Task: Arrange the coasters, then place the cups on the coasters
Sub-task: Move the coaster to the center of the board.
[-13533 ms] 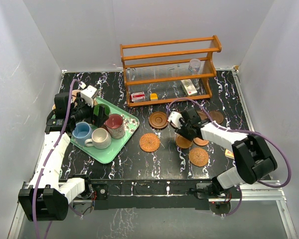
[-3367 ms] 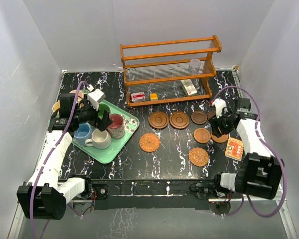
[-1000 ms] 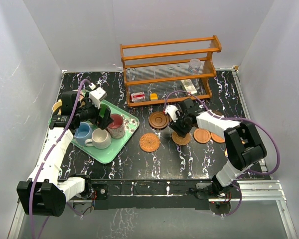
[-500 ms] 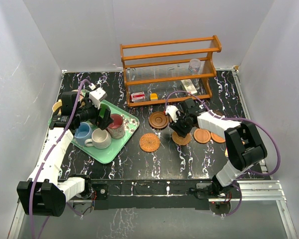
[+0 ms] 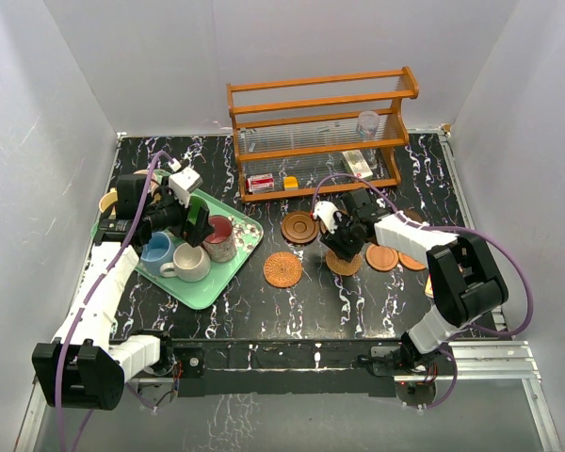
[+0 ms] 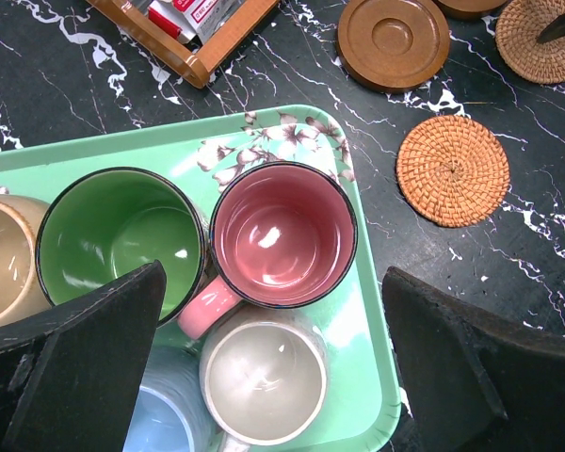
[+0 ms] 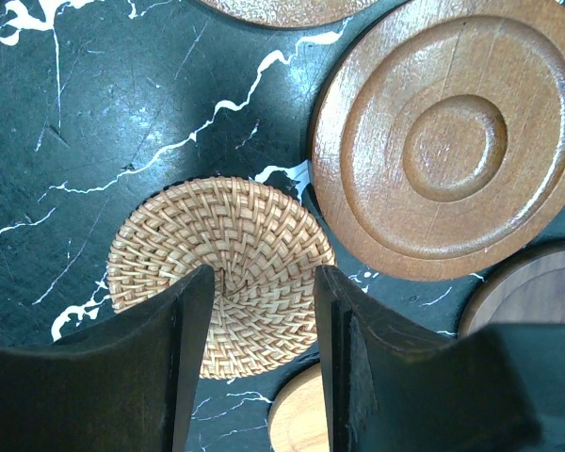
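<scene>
The task is at its first stage: the coasters are being laid out and no cup stands on one yet.

The right gripper (image 7: 264,282) hangs low over a round woven-rattan coaster (image 7: 226,235) near the middle of the black marble-patterned table (image 5: 217,315). Its jaws stand partly apart with nothing between them. The disc lies flat beneath the fingertips, but whether they press on it or hover just above it cannot be told. A dark brown ringed wooden coaster (image 7: 447,141) lies just beside this woven one. A second woven coaster (image 5: 282,269) sits alone toward the tray, and two smooth orange-brown discs (image 5: 382,256) lie side by side on the right. The layout reads as a loose cluster rather than a finished row, and the right arm hides part of it.

The left gripper (image 6: 273,282) is poised over the mint-green floral tray (image 6: 372,377), its jaws spread fully wide and holding nothing, directly above the pink ceramic mug (image 6: 282,235). The green mug (image 6: 122,235), cream mug (image 6: 264,377), light blue mug (image 6: 165,424) and tan mug (image 6: 0,254) crowd around it on the tray.

What is left, by this judgement, is to finish spacing the coasters and then carry every mug across.
</scene>
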You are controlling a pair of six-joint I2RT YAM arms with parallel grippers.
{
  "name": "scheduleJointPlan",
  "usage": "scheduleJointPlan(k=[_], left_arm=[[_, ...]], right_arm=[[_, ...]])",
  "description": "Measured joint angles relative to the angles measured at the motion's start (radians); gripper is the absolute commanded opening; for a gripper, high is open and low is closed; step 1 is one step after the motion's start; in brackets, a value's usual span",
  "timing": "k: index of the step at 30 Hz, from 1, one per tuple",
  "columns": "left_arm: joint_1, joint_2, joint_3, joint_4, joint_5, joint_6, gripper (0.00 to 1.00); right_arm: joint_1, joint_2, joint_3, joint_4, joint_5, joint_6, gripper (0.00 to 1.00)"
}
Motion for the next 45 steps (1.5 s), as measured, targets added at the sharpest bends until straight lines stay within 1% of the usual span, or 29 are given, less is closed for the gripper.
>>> scheduleJointPlan(k=[8,16,24,30,33,36,40,45], left_arm=[[0.000,0.000,0.000,0.000,0.000,0.000,0.99],[0.000,0.000,0.000,0.000,0.001,0.000,0.99],[0.000,-0.003,0.000,-0.001,0.000,0.007,0.99],[-0.014,-0.002,0.003,-0.011,-0.007,0.016,0.99],[-0.056,0.026,0.036,-0.039,-0.032,0.026,0.99],[-0.132,0.093,0.107,-0.072,-0.082,0.041,0.99],[-0.260,0.179,0.176,-0.091,-0.138,0.077,0.99],[-0.428,0.277,0.226,-0.101,-0.184,0.114,0.99]], right_arm=[[0.000,0.000,0.002,-0.002,0.000,0.005,0.48],[0.000,0.014,0.030,-0.047,0.008,0.024,0.51],[0.000,0.019,0.093,-0.063,0.007,0.043,0.52],[-0.023,0.003,0.101,-0.082,-0.003,0.047,0.52],[-0.072,-0.042,0.100,-0.093,-0.032,0.055,0.52],[-0.137,-0.109,0.093,-0.088,-0.071,0.074,0.52],[-0.249,-0.209,0.051,-0.061,-0.129,0.116,0.54],[-0.400,-0.280,0.009,-0.051,-0.181,0.157,0.56]])
